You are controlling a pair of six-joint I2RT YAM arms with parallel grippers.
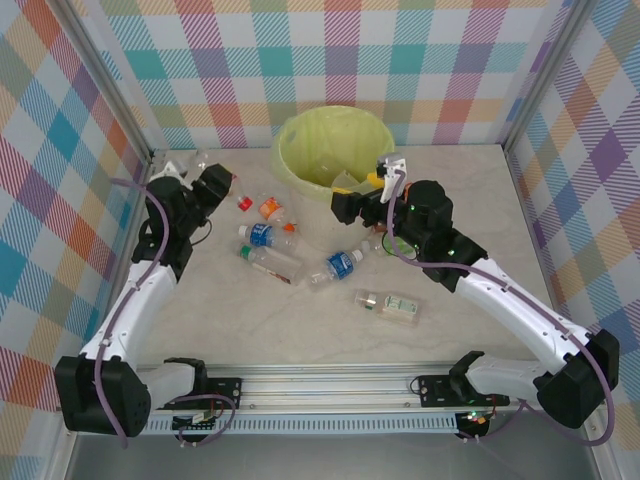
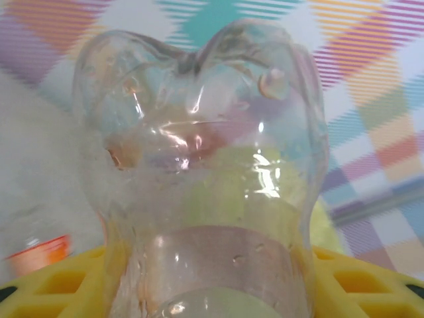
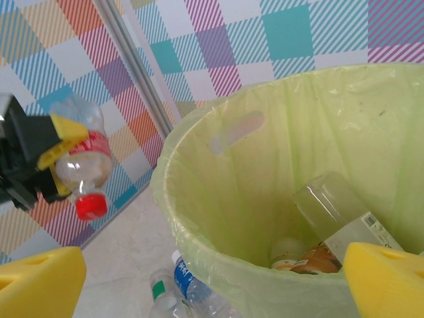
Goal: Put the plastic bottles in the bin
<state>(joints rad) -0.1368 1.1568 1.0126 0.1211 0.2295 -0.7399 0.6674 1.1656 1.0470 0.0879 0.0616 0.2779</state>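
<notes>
My left gripper (image 1: 220,186) is shut on a clear plastic bottle (image 2: 199,165) with a red label and red cap, held off the table at the back left. The same bottle (image 3: 85,162) hangs cap-down between yellow fingers (image 2: 59,285). The bin (image 1: 335,145), lined with a pale green bag, stands at the back centre. My right gripper (image 1: 385,178) hovers open at the bin's near rim (image 3: 199,245), its fingers (image 3: 40,285) empty. Several bottles lie on the table: blue-labelled ones (image 1: 262,236) (image 1: 340,265), a green-capped one (image 1: 270,262) and a white-labelled one (image 1: 390,305).
Inside the bin lie a clear bottle (image 3: 334,215) and an orange-labelled one (image 3: 315,260). A small orange-labelled bottle (image 1: 270,208) sits between the left gripper and the bin. Checked walls close in the back and both sides. A metal rail (image 1: 330,385) runs along the near edge.
</notes>
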